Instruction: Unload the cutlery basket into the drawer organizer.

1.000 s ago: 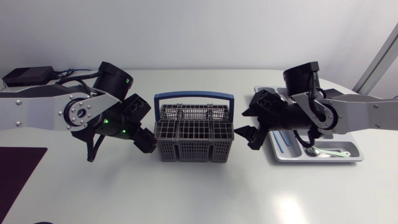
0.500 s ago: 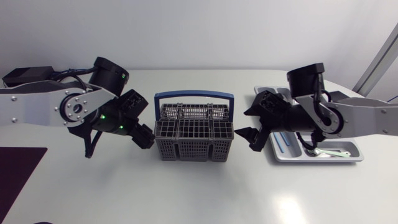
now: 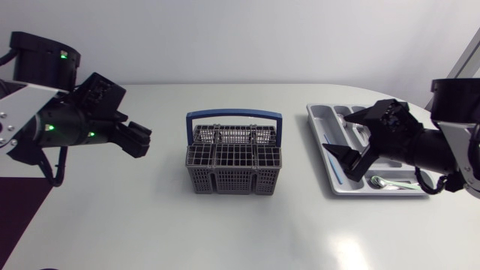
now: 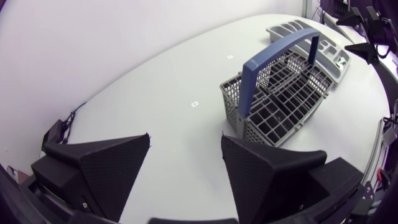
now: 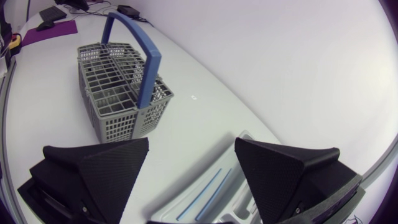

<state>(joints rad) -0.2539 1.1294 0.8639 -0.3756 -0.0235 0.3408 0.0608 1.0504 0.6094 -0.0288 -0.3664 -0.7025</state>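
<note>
The grey cutlery basket point(image 3: 233, 159) with its upright blue handle point(image 3: 233, 116) stands mid-table; no cutlery shows above its rim. The grey drawer organizer point(image 3: 325, 114) lies to its right, holding a spoon point(image 3: 391, 183) and thin blue sticks point(image 3: 339, 172). My left gripper point(image 3: 138, 140) hangs open and empty well left of the basket. In the left wrist view the basket point(image 4: 280, 93) is ahead and to the right of the open gripper point(image 4: 186, 162). My right gripper point(image 3: 347, 137) is open and empty over the organizer's left part. In the right wrist view the organizer point(image 5: 239, 140) lies under the gripper point(image 5: 193, 168), with the basket point(image 5: 118, 93) ahead.
A dark purple mat point(image 3: 21, 204) lies at the table's front left. White tabletop runs all around the basket and along the front edge.
Both arms have pulled back from the basket's sides: the left gripper up and to the left, the right gripper right to above the organizer. The right gripper's fingers have spread wider.
</note>
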